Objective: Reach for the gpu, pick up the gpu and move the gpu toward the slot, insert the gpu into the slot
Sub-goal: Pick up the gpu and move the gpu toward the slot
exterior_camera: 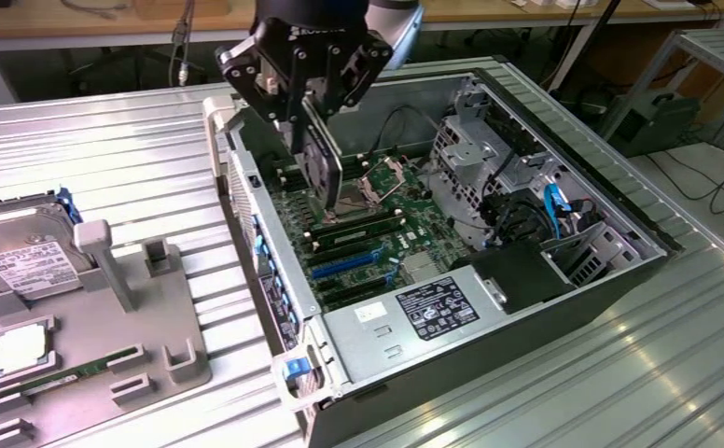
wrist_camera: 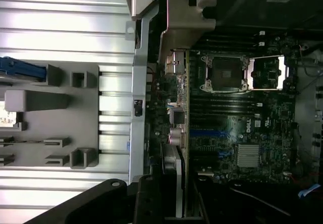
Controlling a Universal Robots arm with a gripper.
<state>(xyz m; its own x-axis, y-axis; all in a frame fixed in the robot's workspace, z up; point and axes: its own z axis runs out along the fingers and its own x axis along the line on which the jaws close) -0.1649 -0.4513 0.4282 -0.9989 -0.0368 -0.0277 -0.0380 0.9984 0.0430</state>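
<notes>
Holding the gpu (exterior_camera: 325,173) clenched in my end effector (exterior_camera: 306,121), I hang over the open case (exterior_camera: 611,201) in the upper middle of the exterior view. The card is pinched by its upper long edge, between its ends, and hangs on edge below my fingers. Its long axis is near upright in the frame, and its lower end tips slightly toward the lower right, over the board (exterior_camera: 394,229). The blue slot (exterior_camera: 343,266) lies lower in the frame, below the card's lower end and apart from it. The slot's own length runs across the frame from the case's rear wall toward the exterior view's right. I judge that the two long axes cross rather than line up. A hard drive (exterior_camera: 26,261) rests at the left edge of the frame, well apart on the ribbed surface (exterior_camera: 126,149).

In the wrist view I look along the gpu (wrist_camera: 177,98) edge-on from my end effector (wrist_camera: 171,158). It reaches straight away from me as a thin strip and ends in what looks like its grey bracket (wrist_camera: 184,19). The blue slot (wrist_camera: 204,132) sits just beside that strip on the board side, and its line runs crosswise to the card's edge. The card has not entered it.
</notes>
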